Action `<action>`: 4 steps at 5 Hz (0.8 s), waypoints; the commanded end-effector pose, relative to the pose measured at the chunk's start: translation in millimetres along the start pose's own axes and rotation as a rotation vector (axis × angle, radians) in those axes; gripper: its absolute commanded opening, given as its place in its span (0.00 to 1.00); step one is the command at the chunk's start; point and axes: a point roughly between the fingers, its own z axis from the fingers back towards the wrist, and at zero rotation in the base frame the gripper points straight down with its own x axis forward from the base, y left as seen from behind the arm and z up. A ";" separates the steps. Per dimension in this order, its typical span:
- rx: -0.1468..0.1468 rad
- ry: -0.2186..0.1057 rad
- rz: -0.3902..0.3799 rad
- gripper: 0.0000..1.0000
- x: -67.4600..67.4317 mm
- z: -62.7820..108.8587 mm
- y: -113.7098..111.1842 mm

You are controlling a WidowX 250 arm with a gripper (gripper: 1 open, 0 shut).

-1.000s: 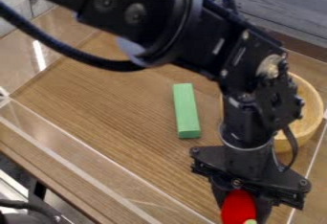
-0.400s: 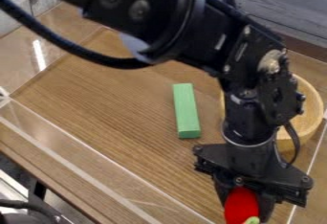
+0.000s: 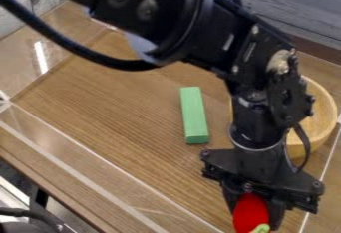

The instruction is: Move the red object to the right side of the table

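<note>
Next to nothing changes over the last sec: the black robot gripper (image 3: 252, 209) hangs in the same spot near the bottom edge of the camera view, pointing almost straight down, w/ the small rounded red toy strawberry (image 3: 249, 216) in the same place between its fingers. Only a tiny shimmer in the arm's pose btwn the earlier pics and now, no real travel. Jaws are closed in on the red object, clamped on its upper part, so it reads as held, not loose. For the task that prob means the grasp is settled and the carry toward the right side hasn't begun, or the arm is pausing; can't tell which. The strawberry sits low at the front of the brown wood-grain tabletop (image 3: 107, 117), right of centre in the view; whether it touches the surface or is lifted just off it isn't clear, as the frame cuts it at the bottom. It looks glossy bright red, rounded, partly hidden by the fingers; a bit of its green leafy top is visible at the bottom edge. The flat green rectangular block (image 3: 194, 114) lies well apart toward the middle, and the round light wooden bowl (image 3: 320, 113) sits at the right edge behind the arm.
</note>
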 end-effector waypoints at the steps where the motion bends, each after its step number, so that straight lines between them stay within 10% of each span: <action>1: -0.030 -0.033 0.001 0.00 10.7 8.9 -5.2; 4: -0.038 -0.024 0.002 0.00 13.8 8.6 -4.4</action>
